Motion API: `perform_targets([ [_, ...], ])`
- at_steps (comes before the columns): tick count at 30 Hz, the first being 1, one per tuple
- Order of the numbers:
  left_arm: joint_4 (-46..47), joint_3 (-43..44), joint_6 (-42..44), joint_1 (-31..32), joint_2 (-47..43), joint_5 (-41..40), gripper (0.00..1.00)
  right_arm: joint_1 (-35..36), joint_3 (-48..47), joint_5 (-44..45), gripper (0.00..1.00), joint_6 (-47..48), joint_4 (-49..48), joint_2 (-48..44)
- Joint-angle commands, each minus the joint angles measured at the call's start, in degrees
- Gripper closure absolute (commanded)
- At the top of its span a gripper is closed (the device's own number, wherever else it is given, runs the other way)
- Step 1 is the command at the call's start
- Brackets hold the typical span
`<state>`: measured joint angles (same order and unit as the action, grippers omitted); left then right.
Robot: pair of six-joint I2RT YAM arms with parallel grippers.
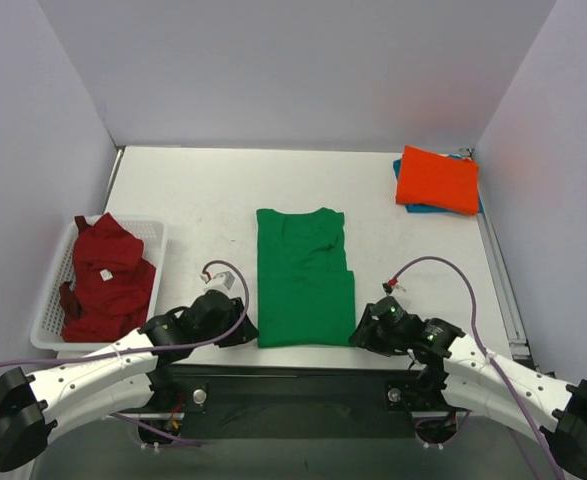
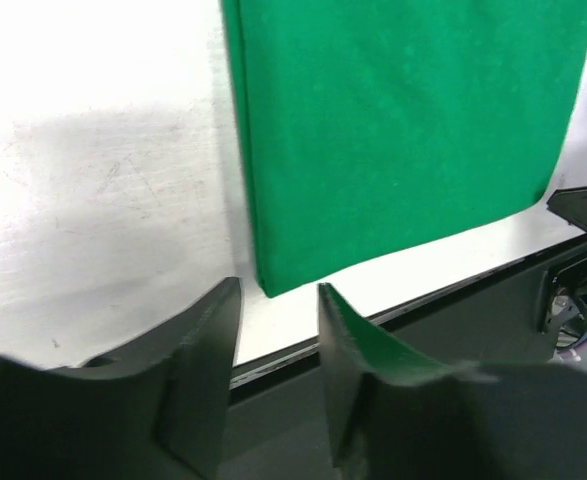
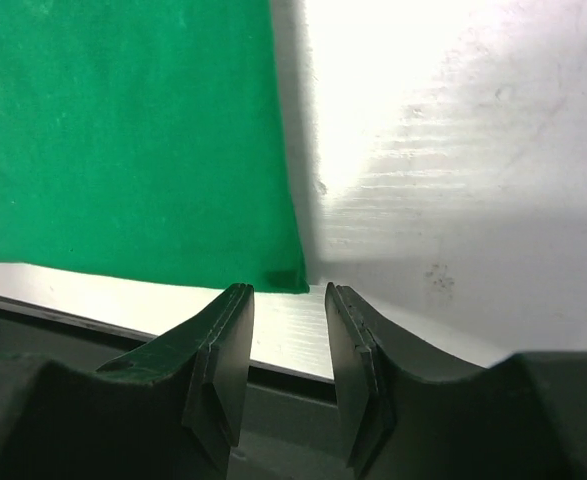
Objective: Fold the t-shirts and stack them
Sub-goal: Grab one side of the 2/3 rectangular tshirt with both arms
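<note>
Green t-shirt [image 1: 303, 280] lies flat on the bench [image 1: 193, 200], an end effector at each near corner.
Top view: one green t-shirt; left end effector [image 1: 243, 335] and right end effector [image 1: 361, 337] just beside it; one orange-red t-shirt [image 1: 436, 180] on one blue t-shirt [image 1: 413, 208]; dark red t-shirts [image 1: 108, 280] heaped in one basket [image 1: 48, 300], number unclear. Left wrist: fingers spread, empty, corner just ahead. Right wrist: likewise.
</note>
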<state>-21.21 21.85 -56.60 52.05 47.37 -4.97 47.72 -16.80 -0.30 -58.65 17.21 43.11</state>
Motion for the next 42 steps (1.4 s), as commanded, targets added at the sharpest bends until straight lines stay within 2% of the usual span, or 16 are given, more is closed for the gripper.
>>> perform_targets([
  [1, 1.6, -2.68, -1.59, 0.15, -0.53, 0.66, 0.51, 0.09, 1.76, 0.73, 0.63, -4.53, 2.21, -2.32],
  [5, 9.33, -5.58, -2.99, 0.15, 0.87, 3.65, 0.48, 0.09, 3.61, -1.99, 0.59, -6.64, 0.28, -3.3],
  [11, 12.85, -7.17, -3.69, 0.24, 3.33, 4.18, 0.49, 0.17, 7.3, -2.87, 0.59, -9.28, -4.38, -2.25],
  [19, 11.2, -8.14, -6.24, 1.91, 4.48, 1.64, 0.56, 0.09, 9.59, -1.46, 0.64, -11.66, -5.17, -4.44],
  [31, 13.56, -8.05, -9.05, 5.51, 10.37, -1.53, 0.57, 0.17, 8.71, 0.12, 0.7, -10.43, -4.03, -4.62],
  [33, 13.39, -7.61, -9.32, 5.6, 10.2, -1.79, 0.69, 0.17, 8.36, 0.12, 0.75, -9.82, -3.94, -4.53],
  [34, 13.13, -7.35, -9.23, 5.69, 9.5, -2.06, 0.78, 0.09, 8.19, 0.12, 0.77, -9.64, -3.94, -4.53],
  [35, 12.87, -7.0, -9.14, 5.69, 8.97, -2.23, 0.82, 0.09, 8.01, 0.12, 0.79, -9.29, -3.59, -4.62],
  [37, 11.29, -5.42, -8.53, 5.78, 6.95, -2.67, 0.93, 0.17, 6.96, 0.12, 0.89, -7.97, -3.07, -5.14],
  [39, 9.88, -4.01, -7.66, 6.04, 5.54, -3.02, 1.0, 0.18, 5.64, 0.12, 0.99, -6.48, -1.4, -6.19],
  [42, 5.67, -1.81, -7.12, 6.74, 3.17, -3.2, 1.0, 0.18, 4.23, -0.75, 1.0, -4.81, 1.5, -8.39],
])
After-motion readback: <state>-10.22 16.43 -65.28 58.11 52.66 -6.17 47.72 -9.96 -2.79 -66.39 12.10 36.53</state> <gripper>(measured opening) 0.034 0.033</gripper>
